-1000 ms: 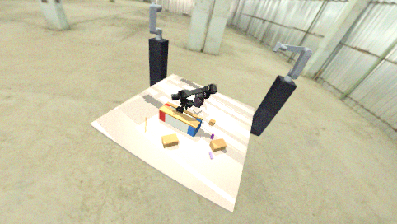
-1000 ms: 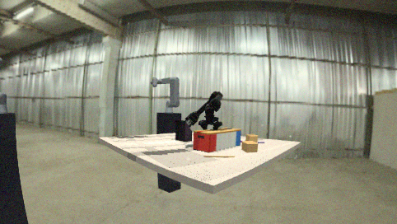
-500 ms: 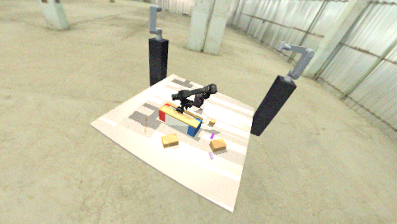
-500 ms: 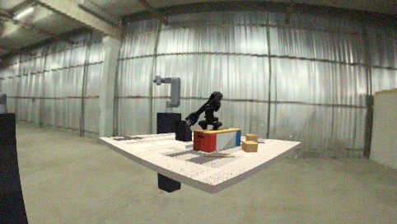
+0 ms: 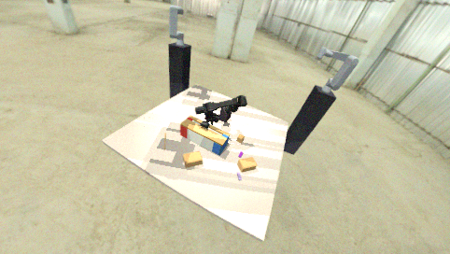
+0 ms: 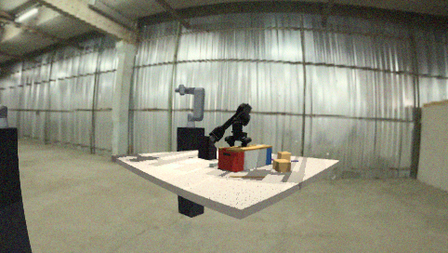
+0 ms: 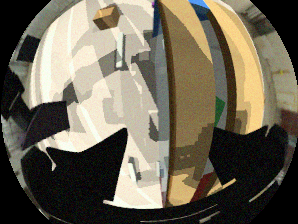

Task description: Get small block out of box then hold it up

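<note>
The fingers stand wide open over the box, holding nothing, perhaps to reach its top slot. The green patch inside may be the block; I cannot tell surely.

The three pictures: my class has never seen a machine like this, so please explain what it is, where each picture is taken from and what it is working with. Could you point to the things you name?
The machine is one black jointed arm (image 5: 224, 106) (image 6: 243, 113) ending in a gripper, two fingers that open and close. The top view looks down on the table (image 5: 219, 205) (image 6: 186, 179); the exterior view looks across it from one side; the wrist view rides on the arm, with the dark fingers at its lower edge.

On the table stands a long box (image 5: 205, 133) (image 6: 251, 149) (image 7: 192, 75) with a red end and a blue end. Near it lie tan blocks (image 5: 192, 159) (image 6: 282, 165) (image 7: 106, 17) and small purple pieces (image 5: 241, 154). The gripper is open and holds nothing.
</note>
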`<action>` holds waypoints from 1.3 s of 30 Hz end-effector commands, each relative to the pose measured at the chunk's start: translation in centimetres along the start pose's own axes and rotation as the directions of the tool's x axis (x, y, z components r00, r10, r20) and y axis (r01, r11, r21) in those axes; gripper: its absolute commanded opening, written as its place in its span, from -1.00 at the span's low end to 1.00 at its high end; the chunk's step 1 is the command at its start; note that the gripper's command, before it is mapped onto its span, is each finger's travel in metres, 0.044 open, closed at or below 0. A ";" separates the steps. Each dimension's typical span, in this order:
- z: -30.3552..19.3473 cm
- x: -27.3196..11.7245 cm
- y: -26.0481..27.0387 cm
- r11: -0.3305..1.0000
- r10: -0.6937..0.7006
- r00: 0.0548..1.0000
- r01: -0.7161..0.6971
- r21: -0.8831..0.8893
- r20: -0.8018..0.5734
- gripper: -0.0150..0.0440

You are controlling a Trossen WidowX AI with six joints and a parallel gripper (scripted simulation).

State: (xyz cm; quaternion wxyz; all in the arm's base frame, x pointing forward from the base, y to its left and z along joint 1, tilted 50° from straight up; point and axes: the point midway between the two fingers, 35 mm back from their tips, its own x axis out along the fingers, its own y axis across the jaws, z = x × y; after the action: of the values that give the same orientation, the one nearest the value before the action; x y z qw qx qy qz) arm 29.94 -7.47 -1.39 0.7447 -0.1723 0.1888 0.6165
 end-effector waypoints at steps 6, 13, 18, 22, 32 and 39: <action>1.1 0.2 0.0 1.000 -0.005 1.000 0.005 0.002 0.004 0.86; 1.7 0.3 0.0 1.000 -0.005 1.000 0.005 0.002 0.005 0.86; 2.5 0.5 0.0 1.000 -0.005 1.000 0.005 0.002 0.005 0.86; 3.1 0.6 0.0 1.000 -0.005 1.000 0.005 0.002 0.005 0.86; 4.6 0.9 -0.1 1.000 -0.005 1.000 0.005 0.002 0.006 0.86; 5.6 1.1 -0.1 1.000 -0.005 1.000 0.005 0.002 0.007 0.86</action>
State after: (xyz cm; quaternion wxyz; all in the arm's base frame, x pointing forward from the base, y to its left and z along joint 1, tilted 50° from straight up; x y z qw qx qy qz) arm 30.56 -4.27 2.48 0.7453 -0.1719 0.1890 0.6158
